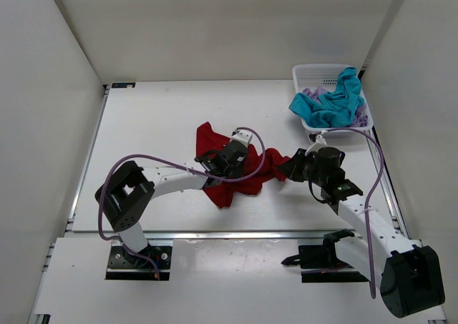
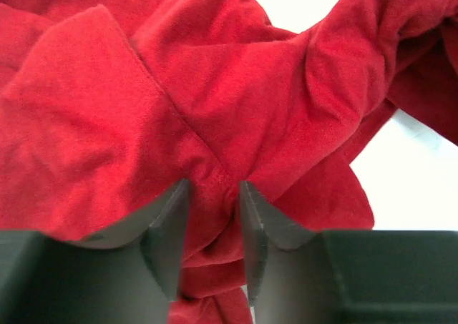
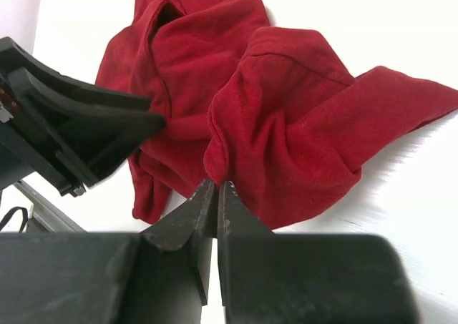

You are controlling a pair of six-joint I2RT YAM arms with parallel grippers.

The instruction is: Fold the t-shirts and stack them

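1. Centrally, the red t-shirt [image 1: 230, 187] lies crumpled on the white surface [image 1: 157, 124], bunched in loose folds between the two arms rather than spread flat.
2. The left pincer [image 2: 213, 188] is down on the middle of the heap. In the left wrist view its two fingers [image 2: 172, 224] stand partly apart, and a ridge of red cloth fills the gap between them. Whether they are squeezing that ridge or only straddling it cannot be told.
3. The right pincer [image 3: 216, 184] sits at the right-hand end of the same shirt. Its jaws are closed almost to a slit, and a fold of the red cloth runs down to meet the tips, so it looks nipped on the shirt's edge.
4. From the right wrist view the red cloth rises from those tips in two rounded humps, with one flap trailing off across the surface to the right.
5. The white mesh basket [image 1: 315, 68] stands at the far right corner of the surface, well apart from the red shirt.
6. The teal t-shirt [image 1: 333, 106] is piled in the basket and droops over its near rim.
7. The lavender t-shirt [image 1: 309, 93] lies beneath the teal one, showing only at the edges.
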